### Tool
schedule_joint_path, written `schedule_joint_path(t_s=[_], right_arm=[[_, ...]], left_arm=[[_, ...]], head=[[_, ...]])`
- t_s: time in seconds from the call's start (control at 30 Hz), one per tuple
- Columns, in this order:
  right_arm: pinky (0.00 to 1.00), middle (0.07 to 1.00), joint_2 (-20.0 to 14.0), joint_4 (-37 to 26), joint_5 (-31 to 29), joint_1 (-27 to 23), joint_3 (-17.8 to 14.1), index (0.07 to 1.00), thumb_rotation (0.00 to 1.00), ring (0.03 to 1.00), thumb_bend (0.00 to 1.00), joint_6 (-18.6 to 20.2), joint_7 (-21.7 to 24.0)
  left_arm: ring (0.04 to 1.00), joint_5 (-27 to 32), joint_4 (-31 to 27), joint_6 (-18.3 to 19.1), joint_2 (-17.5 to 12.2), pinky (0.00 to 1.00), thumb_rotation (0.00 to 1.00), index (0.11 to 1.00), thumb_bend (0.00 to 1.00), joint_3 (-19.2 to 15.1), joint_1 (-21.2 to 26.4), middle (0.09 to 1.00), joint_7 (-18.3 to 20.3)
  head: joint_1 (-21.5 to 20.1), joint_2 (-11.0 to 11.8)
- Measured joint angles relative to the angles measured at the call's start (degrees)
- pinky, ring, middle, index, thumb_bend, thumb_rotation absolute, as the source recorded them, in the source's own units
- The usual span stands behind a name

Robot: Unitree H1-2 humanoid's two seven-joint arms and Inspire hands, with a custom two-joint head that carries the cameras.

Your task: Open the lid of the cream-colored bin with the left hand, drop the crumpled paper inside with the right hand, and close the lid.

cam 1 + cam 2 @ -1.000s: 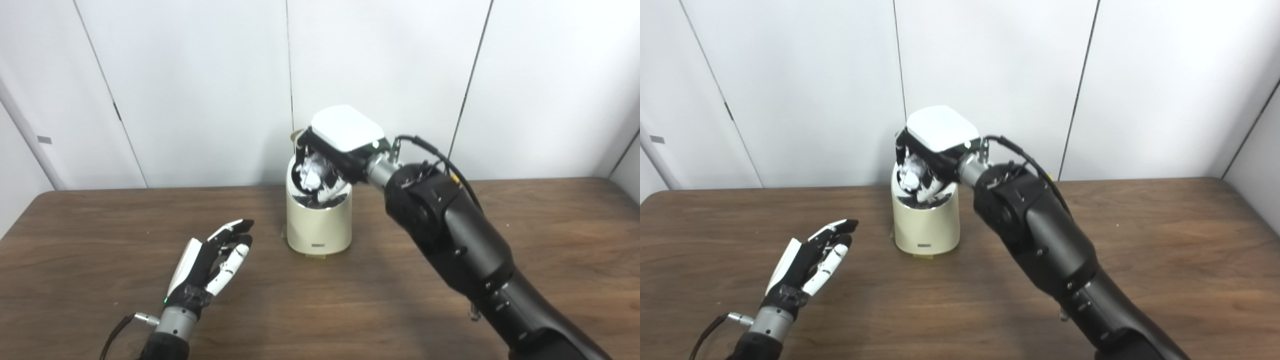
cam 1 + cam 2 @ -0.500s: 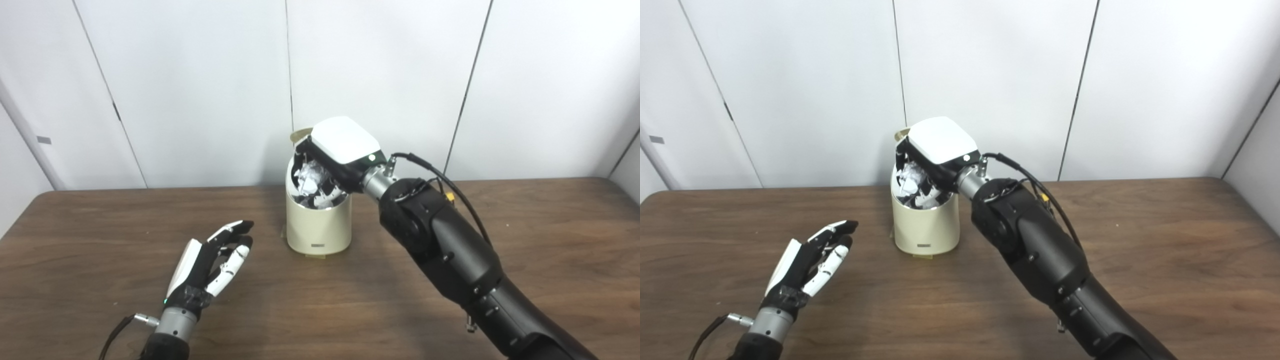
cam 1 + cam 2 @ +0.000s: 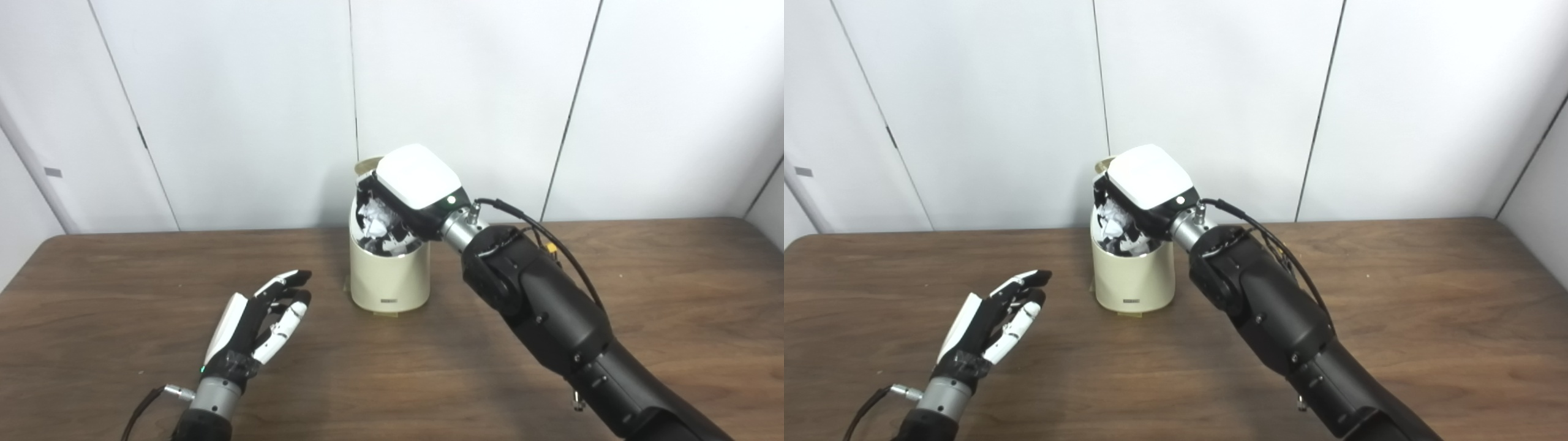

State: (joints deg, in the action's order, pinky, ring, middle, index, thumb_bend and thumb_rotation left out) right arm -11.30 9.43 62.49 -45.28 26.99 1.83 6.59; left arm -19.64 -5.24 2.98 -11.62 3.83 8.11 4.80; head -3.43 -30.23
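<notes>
The cream-colored bin (image 3: 389, 278) stands at the back middle of the wooden table (image 3: 110, 288), its lid (image 3: 367, 164) tipped up behind the mouth. My right hand (image 3: 411, 184) hangs over the opening with its white back upward and its fingers dipped inside the rim. They are curled round the white crumpled paper (image 3: 373, 219), which sits in the bin's mouth. My left hand (image 3: 257, 324) hovers over the table to the left of the bin, well apart from it, palm turned toward the bin and fingers spread, holding nothing.
White wall panels (image 3: 245, 110) rise right behind the bin. My right forearm (image 3: 551, 324) crosses the table's right half diagonally, with a black cable (image 3: 533, 220) looping off the wrist.
My right hand has sunk lower and slightly left, carrying the paper down into the bin's mouth. The left hand has stayed where it was.
</notes>
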Motion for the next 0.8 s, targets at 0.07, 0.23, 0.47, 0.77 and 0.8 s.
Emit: schedule_joint_path(t_s=[0.07,0.23,0.47,0.77,0.8], right_arm=[[0.45,0.690,-0.2,0.2,2.3,0.0,0.6,0.485,0.10,0.564,0.52,0.5,-0.1],[0.53,0.815,-0.4,0.2,7.2,0.3,1.0,0.750,0.00,0.735,0.94,2.8,0.4],[0.57,0.851,0.2,0.5,8.9,0.4,0.8,0.816,0.04,0.803,1.00,3.4,-1.2],[0.50,0.706,0.2,0.6,8.1,0.8,0.3,0.695,0.19,0.639,0.97,2.4,-5.2],[0.45,0.629,0.2,0.8,7.5,1.1,0.1,0.622,0.23,0.560,0.91,1.8,-7.9]], left_arm=[[0.808,0.0,0.0,0.0,0.0,0.72,0.82,0.854,0.45,0.0,0.0,0.838,0.0],[0.811,-0.1,-0.2,-0.1,0.0,0.73,0.83,0.853,0.45,0.0,0.0,0.836,0.0],[0.815,-0.2,-0.3,-0.1,0.0,0.73,0.83,0.855,0.46,0.0,0.0,0.840,0.0],[0.802,-0.4,-0.3,-0.1,-0.1,0.71,0.83,0.848,0.46,0.0,0.0,0.827,0.0],[0.800,-0.4,-0.3,-0.1,-0.1,0.70,0.83,0.847,0.46,0.0,0.0,0.826,0.0]], head=[[0.0,-0.1],[-0.1,-0.1],[-0.2,0.2],[-0.3,0.4],[-0.3,0.4]])
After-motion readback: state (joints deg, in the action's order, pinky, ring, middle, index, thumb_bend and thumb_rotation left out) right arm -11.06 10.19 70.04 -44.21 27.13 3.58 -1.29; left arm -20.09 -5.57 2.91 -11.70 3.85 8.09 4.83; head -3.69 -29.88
